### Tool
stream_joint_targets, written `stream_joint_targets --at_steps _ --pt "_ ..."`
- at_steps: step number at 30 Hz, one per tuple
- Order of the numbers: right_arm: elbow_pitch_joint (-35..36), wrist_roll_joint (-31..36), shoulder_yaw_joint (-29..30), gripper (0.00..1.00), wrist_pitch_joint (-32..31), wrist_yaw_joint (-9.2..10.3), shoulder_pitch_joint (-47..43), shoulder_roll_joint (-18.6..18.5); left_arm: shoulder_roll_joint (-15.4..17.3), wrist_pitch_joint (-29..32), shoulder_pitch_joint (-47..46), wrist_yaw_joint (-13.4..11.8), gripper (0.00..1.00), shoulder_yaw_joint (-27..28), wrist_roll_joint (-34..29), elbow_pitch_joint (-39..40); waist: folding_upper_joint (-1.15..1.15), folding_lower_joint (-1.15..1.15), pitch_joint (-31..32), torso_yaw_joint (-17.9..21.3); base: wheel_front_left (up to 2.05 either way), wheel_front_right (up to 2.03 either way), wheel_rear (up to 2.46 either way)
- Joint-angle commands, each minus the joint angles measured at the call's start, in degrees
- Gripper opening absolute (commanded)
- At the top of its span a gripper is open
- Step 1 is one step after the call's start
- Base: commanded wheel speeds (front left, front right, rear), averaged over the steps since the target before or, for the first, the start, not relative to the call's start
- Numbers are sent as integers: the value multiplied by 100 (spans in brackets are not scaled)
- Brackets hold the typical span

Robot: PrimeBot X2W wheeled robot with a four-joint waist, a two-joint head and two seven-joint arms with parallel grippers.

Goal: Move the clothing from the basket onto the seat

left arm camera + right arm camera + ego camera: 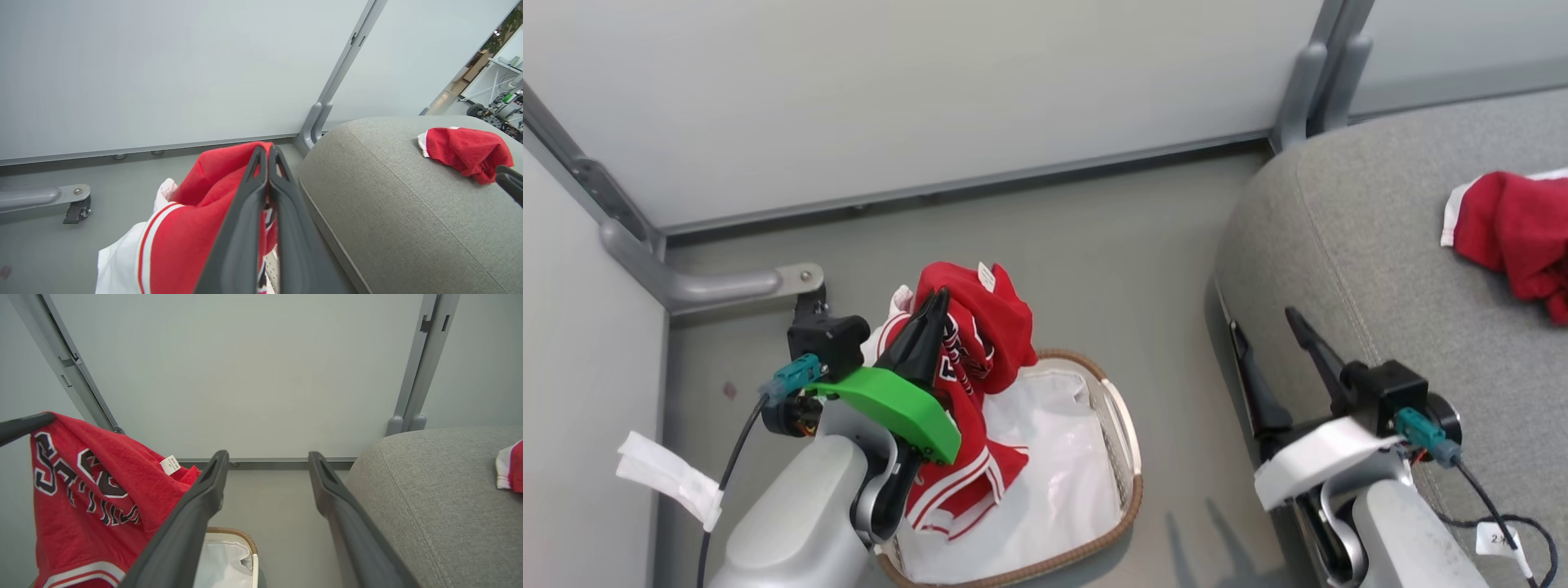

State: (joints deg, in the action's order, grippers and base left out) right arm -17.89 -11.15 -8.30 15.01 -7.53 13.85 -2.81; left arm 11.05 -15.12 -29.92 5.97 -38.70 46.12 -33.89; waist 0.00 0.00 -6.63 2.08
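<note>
My left gripper (941, 296) (267, 149) is shut on a red jersey (980, 327) (192, 228) (94, 490) with black-and-white lettering and a small white tag, held up above the basket (1123, 433) (229, 531); its striped hem still hangs into the white liner (1054, 465). A second red garment (1515, 229) (466, 153) (510, 465) lies on the grey seat (1339, 220) (388, 204) (429, 486) at the right. Beside the seat's rounded edge, my right gripper (1262, 322) (267, 455) is open with nothing between its fingers.
The basket stands on grey floor (1111, 237) between the seat and a pale wall panel. A metal panel foot (727, 284) (45, 196) lies on the floor at the left. An upright grey post (1319, 73) stands behind the seat's corner.
</note>
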Motion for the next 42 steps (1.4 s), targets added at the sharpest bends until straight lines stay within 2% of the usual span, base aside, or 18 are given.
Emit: stream_joint_targets --at_steps 1,6,13,16,20,27,33,42 --pt "-46 -36 -22 100 26 8 -176 -23 -54 -3 176 -24 0 137 -151 128 0 0 423 -197 0 0 0" --pt "-110 -57 -91 100 26 7 -433 -21 -170 -4 348 -54 0 584 -632 602 0 0 648 -278 0 0 0" --pt "-243 -71 -319 100 26 7 -656 -22 -340 -4 462 -104 0 917 -1055 1060 0 0 794 -406 0 0 0" --pt "-310 -58 -553 100 26 7 -686 -20 -405 -4 462 -90 0 935 -1148 1101 0 0 810 -503 0 0 0" --pt "-148 -423 -1070 100 24 7 -631 -23 -496 -4 406 -60 0 926 -1207 1126 0 0 783 -652 0 0 0" --pt "-302 -770 -2390 100 20 7 5 -32 -612 -4 354 -16 0 777 -1267 1058 0 0 716 -899 0 0 0" --pt "-832 -973 -3217 100 20 7 840 -26 -698 -4 217 28 0 598 -1277 963 0 0 638 -1163 0 0 0" --pt "-1572 -1110 -3629 100 20 7 1557 -21 -771 -4 -18 88 0 256 -1179 846 0 0 481 -1619 0 0 0"
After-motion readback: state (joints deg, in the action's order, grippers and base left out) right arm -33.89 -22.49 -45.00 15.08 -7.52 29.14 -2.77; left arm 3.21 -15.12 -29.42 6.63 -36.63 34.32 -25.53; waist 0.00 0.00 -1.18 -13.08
